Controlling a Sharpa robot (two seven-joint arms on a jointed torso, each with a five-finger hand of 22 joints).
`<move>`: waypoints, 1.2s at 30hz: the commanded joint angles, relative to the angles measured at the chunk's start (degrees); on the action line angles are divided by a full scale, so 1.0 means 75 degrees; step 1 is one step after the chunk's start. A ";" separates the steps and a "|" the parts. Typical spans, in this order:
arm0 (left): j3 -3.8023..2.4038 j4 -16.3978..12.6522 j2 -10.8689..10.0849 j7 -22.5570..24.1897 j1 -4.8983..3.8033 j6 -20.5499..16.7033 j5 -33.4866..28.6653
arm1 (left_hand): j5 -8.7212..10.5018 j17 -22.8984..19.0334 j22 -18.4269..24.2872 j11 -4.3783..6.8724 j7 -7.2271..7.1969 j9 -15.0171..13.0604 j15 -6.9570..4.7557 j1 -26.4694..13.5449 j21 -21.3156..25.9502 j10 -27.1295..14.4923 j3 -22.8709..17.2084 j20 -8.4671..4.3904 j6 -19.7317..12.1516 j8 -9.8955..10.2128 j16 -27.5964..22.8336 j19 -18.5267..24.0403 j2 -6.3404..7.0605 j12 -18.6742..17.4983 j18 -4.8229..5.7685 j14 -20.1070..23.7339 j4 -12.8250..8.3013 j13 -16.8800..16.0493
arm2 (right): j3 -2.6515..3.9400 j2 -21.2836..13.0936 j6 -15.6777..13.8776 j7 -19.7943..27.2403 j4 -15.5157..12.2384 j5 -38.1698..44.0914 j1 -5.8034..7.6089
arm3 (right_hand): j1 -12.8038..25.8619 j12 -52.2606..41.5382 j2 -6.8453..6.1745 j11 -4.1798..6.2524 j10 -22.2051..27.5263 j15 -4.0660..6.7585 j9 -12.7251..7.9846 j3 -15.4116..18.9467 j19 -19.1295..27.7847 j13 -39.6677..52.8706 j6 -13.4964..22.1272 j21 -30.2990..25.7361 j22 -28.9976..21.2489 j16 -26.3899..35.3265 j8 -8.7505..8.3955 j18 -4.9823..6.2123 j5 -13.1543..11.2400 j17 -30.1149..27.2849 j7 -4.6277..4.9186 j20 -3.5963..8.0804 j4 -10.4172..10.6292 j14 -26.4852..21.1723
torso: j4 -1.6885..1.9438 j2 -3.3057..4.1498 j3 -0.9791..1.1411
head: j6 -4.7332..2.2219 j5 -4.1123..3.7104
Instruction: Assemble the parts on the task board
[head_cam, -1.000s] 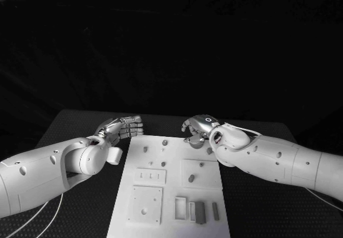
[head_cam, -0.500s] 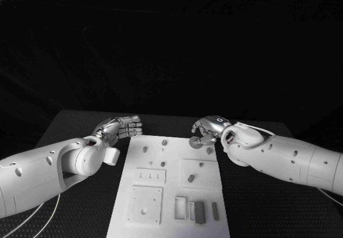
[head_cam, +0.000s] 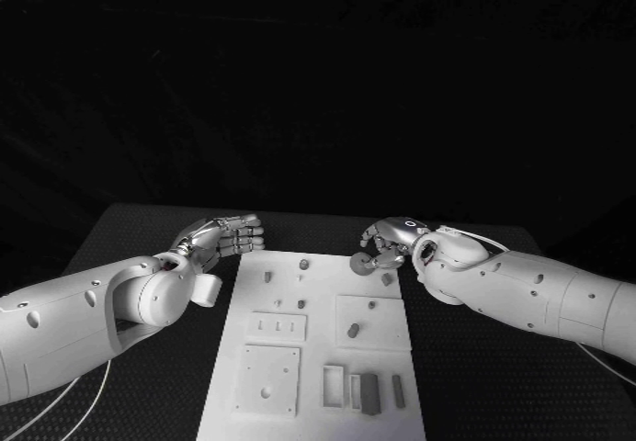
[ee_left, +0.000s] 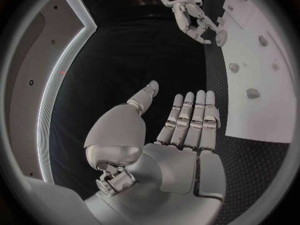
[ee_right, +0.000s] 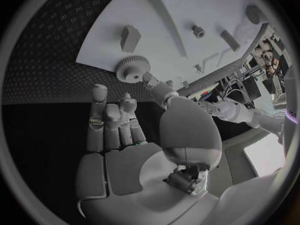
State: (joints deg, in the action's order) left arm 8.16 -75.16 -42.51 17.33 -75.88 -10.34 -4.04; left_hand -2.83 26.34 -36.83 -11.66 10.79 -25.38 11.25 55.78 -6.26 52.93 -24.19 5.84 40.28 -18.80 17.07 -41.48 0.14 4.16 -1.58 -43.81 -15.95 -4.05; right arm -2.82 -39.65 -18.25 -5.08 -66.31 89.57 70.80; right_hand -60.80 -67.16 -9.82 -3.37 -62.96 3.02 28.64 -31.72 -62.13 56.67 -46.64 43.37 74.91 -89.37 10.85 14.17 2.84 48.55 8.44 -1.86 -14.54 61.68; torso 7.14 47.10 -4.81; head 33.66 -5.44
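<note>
Gear point(ee_right: 132, 68) first: the small toothed wheel sits at the far right corner of the task board point(head_cam: 318, 363), and our right hand point(head_cam: 387, 241) is open beside it, thumb at its edge. We judge we are about to grasp this gear, which rests on the board. Our left hand point(head_cam: 225, 236) hovers just off the board's far left edge, holding nothing, fingers straight and together. Next we need to close our right hand on the gear, line it up with its peg and lower it squarely.
</note>
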 commanded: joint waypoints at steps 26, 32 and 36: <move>-0.0008 0.0018 0.0027 0.0088 -0.0007 0.0166 0.0045 | -0.0032 -0.0015 0.0013 -0.0041 0.0161 0.0015 0.0059 -0.0069 0.0046 0.0048 0.0019 0.0012 0.0064 0.0046 -0.0044 -0.0033 -0.0071 -0.0030 -0.0098 -0.0006 -0.0025 0.0007 | -0.0001 0.0375 0.0330 0.0246 0.0586 -0.0131 -0.0278 | 0.0024 -0.0189 0.0199 0.0071 -0.0005 0.0020 0.0117 0.0055 0.0016 -0.0001 -0.0190 0.0025 0.0150 -0.0142 0.0250 0.0111 -0.0002 -0.0048 0.0120 -0.0011 -0.0096 -0.0009 | -0.0006 0.0001 0.0004 | 0.0065 0.0053; -0.0008 0.0030 0.0025 0.0077 -0.0007 0.0188 0.0045 | -0.0032 -0.0016 0.0014 -0.0042 0.0162 0.0016 0.0059 -0.0071 0.0048 0.0048 0.0020 0.0012 0.0063 0.0047 -0.0046 -0.0033 -0.0071 -0.0031 -0.0097 -0.0006 -0.0026 0.0008 | -0.0001 0.0345 0.0303 0.0268 0.0566 -0.0150 -0.0309 | 0.0048 -0.0194 0.0230 0.0085 -0.0011 0.0036 0.0127 0.0065 0.0012 -0.0006 -0.0217 0.0030 0.0148 -0.0146 0.0267 0.0111 -0.0001 -0.0056 0.0106 -0.0009 -0.0096 -0.0005 | -0.0002 -0.0001 0.0004 | 0.0070 0.0036; -0.0008 0.0022 0.0022 0.0073 -0.0006 0.0211 0.0046 | -0.0032 -0.0017 0.0014 -0.0042 0.0163 0.0016 0.0060 -0.0072 0.0049 0.0047 0.0021 0.0012 0.0062 0.0049 -0.0046 -0.0032 -0.0070 -0.0031 -0.0097 -0.0005 -0.0026 0.0008 | -0.0001 0.0324 0.0310 0.0272 0.0550 -0.0224 -0.0340 | 0.0035 -0.0206 0.0347 0.0104 -0.0031 0.0056 0.0137 0.0059 0.0000 -0.0014 -0.0243 0.0041 0.0148 -0.0158 0.0285 0.0111 -0.0001 -0.0067 0.0088 0.0002 -0.0126 0.0008 | 0.0000 -0.0003 -0.0001 | 0.0063 0.0032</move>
State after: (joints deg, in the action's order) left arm 8.16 -74.86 -42.42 17.29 -75.87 -10.01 -3.97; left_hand -2.83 26.29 -36.79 -11.86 10.80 -25.31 11.25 55.56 -6.26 53.13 -24.18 5.84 40.26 -18.80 17.07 -41.48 -0.09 4.16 -1.58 -43.81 -15.95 -4.05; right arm -2.46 -37.12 -18.02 -2.88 -62.31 88.16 68.90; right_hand -60.59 -68.51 -7.73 -3.16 -63.18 3.10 29.58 -31.14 -62.12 56.64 -47.56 43.37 74.90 -90.20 12.80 14.26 2.83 48.14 8.42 -1.87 -15.16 61.79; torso 7.11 47.09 -4.78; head 34.18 -5.18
